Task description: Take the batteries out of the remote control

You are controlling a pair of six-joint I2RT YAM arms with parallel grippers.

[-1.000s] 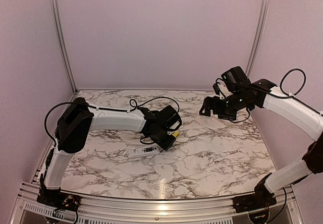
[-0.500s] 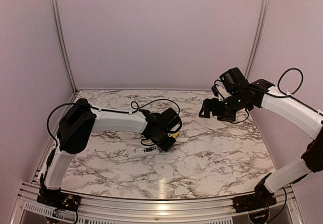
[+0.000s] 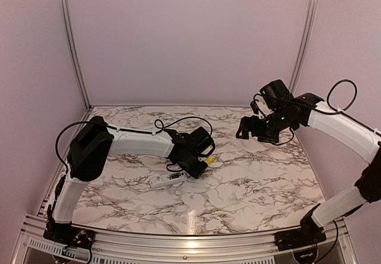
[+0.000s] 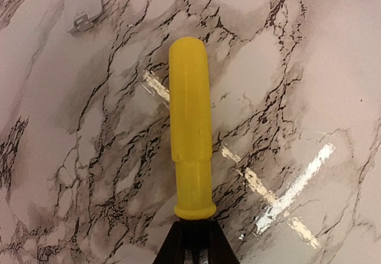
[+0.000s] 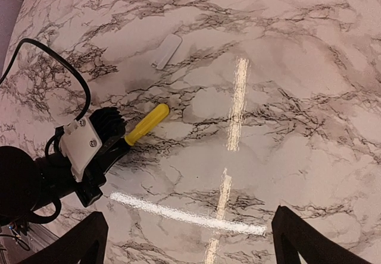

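Yellow-handled tool (image 4: 190, 127) is clamped tight in the left pincer (image 4: 191, 243); remote control (image 3: 168, 179) lies just beside it. Lift level, pry gently. Right pincer (image 3: 245, 127) hangs wide open.

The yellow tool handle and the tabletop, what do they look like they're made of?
Yellow tool handle: probably moulded plastic, matte, evenly coloured with a stepped collar. Tabletop: marble pattern, glossy, with bright light streaks; could be laminate or film rather than stone, hard to say.
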